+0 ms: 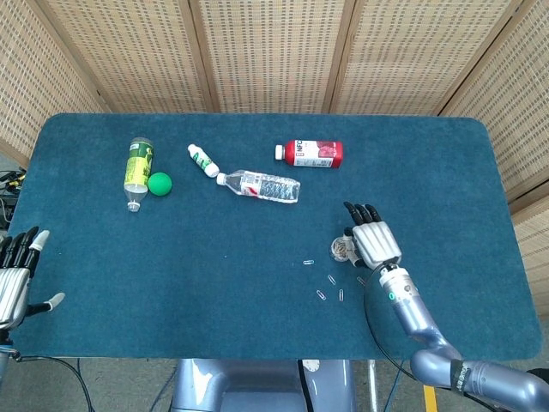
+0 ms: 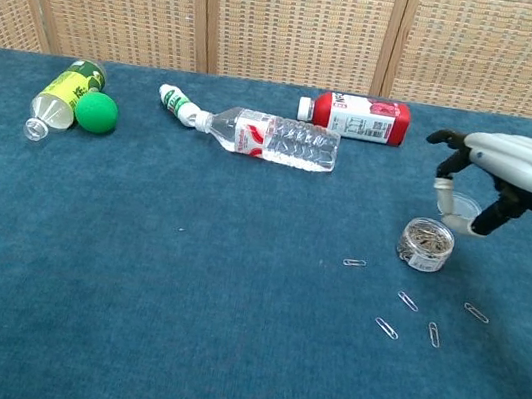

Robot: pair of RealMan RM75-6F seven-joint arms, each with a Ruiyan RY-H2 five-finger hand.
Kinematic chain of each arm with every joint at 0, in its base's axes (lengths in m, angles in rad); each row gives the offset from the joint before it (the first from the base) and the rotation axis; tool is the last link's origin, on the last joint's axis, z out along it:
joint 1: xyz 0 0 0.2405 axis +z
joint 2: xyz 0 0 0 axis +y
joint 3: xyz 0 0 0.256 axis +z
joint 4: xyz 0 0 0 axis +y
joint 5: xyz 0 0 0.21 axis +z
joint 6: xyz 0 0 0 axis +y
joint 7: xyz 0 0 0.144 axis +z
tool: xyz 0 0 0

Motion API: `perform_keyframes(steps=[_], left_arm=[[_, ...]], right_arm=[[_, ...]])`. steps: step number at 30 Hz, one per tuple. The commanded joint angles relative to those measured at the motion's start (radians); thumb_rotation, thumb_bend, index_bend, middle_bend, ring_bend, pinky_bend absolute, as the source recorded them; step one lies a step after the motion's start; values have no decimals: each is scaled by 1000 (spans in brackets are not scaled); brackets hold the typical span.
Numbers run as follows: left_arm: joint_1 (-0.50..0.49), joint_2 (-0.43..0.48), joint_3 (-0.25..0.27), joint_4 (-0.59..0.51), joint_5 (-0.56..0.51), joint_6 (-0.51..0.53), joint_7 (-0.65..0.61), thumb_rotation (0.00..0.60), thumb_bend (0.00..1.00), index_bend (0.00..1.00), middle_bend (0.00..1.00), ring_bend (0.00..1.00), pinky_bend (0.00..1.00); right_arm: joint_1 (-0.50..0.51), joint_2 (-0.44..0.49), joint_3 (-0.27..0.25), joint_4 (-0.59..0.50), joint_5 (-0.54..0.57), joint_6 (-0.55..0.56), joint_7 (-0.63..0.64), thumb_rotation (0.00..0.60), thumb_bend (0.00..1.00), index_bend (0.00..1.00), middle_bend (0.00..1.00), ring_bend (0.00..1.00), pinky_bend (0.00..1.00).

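Note:
My right hand (image 1: 371, 238) (image 2: 502, 168) hovers palm down with its thumb and index fingertips together. It hangs just above and to the right of a small clear jar of paper clips (image 1: 341, 250) (image 2: 426, 243). In the chest view its thumb points down in front of the clear round lid (image 2: 464, 205); the head view hides the lid under the hand. Several loose paper clips (image 1: 331, 280) (image 2: 407, 301) lie on the blue table (image 1: 214, 257) in front of the jar. My left hand (image 1: 15, 276) stays open at the table's near left edge, seen only in the head view.
Lying at the back are a green-labelled bottle (image 1: 137, 168) (image 2: 58, 95) touching a green ball (image 1: 159, 183) (image 2: 96, 113), a small white bottle (image 1: 202, 160) (image 2: 179, 106), a clear water bottle (image 1: 260, 185) (image 2: 278, 139) and a red bottle (image 1: 312, 153) (image 2: 358, 116). Wicker screens stand behind.

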Motion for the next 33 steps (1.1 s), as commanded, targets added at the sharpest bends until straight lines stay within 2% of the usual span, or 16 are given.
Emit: perform_keyframes(steps=[1, 9, 24, 30, 33], left_arm=[[-2, -1, -1, 2, -5, -4, -2, 600, 0, 0, 0, 0, 0], [-4, 1, -4, 5, -14, -11, -8, 600, 0, 0, 0, 0, 0], [-4, -1, 0, 5, -10, -8, -6, 600, 0, 0, 0, 0, 0], [-5, -1, 0, 5, -12, -11, -8, 600, 0, 0, 0, 0, 0], [-5, 0, 0, 5, -11, -9, -9, 600, 0, 0, 0, 0, 0]], right_arm=[[32, -33, -2, 30, 33, -19, -41, 600, 421, 648, 0, 0, 0], [76, -88, -10, 83, 102, -21, -92, 600, 422, 648, 0, 0, 0], [93, -86, -58, 122, 136, 17, -143, 600, 422, 648, 0, 0, 0], [95, -83, -60, 122, 140, 26, -138, 600, 406, 534, 0, 0, 0], [98, -81, -61, 118, 146, 30, -142, 600, 360, 495, 0, 0, 0]])
